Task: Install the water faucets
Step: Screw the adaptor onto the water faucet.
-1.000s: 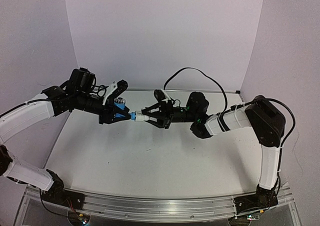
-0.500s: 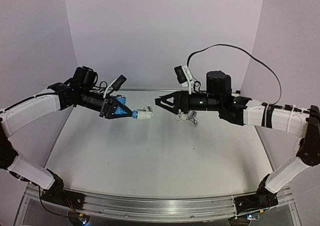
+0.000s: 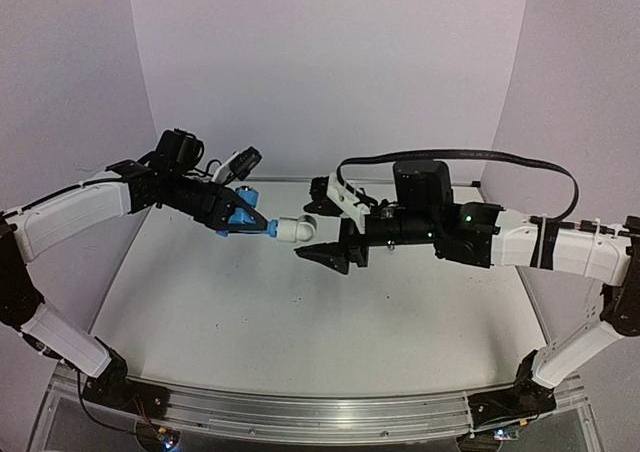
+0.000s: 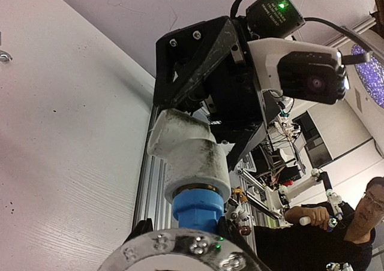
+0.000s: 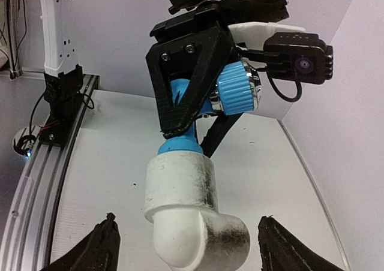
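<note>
Bases of both arms are seen nearest, bolted to the rail, well apart from the white elbow fitting that is held up in the air above the surface.

To the fitting's right and a little below it, the right gripper is found with its fingers spread wide. In its wrist view the fitting hangs between and ahead of the two fingertips, and nothing is touched or gripped.

On the fitting's left, the blue faucet is clamped in the left gripper. Its blue stem is sunk into the fitting's collar, as is shown plainly from the left wrist, where the blue body meets the white sleeve with no gap.

The first faucet is therefore judged to be joined to its fitting. Whether it is fully tight cannot be told.

The silver faucet cannot be made out with certainty. Only a small shiny metal piece is seen lying on the surface, well apart from the fitting and cut off by the frame edge. No second fitting is seen.

About half the task is judged done. The installing of the silver faucet is judged to be left.
</note>
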